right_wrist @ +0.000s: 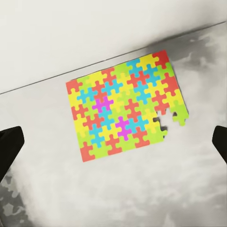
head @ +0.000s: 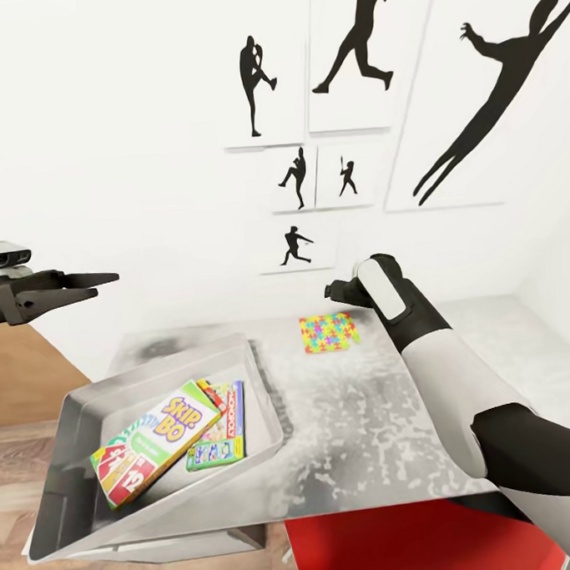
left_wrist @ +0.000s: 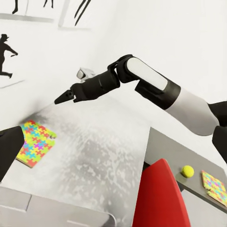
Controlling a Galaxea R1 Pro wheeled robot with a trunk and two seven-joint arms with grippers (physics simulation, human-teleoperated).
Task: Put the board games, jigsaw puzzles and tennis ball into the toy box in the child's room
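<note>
The grey toy box (head: 160, 368) stands at the table's (head: 376, 422) front left. In it lie the Skip-Bo board game (head: 155, 442) and smaller printed boxes (head: 222, 430) beside it. One jigsaw puzzle (head: 329, 331) (right_wrist: 125, 111) (left_wrist: 33, 144) lies flat near the wall. My right gripper (head: 331, 291) (right_wrist: 113, 144) (left_wrist: 59, 100) hovers open just above it, fingers wide on either side, touching nothing. My left gripper (head: 108, 284) hangs open and empty above the box's far left. The tennis ball (left_wrist: 187, 170) and a second puzzle (left_wrist: 215, 185) rest on the lower dark section.
A red chair (head: 390, 538) (left_wrist: 158, 198) stands at the table's front edge. The white wall with black silhouette pictures (head: 349, 64) rises right behind the table. Wood floor (head: 23, 391) shows at the left.
</note>
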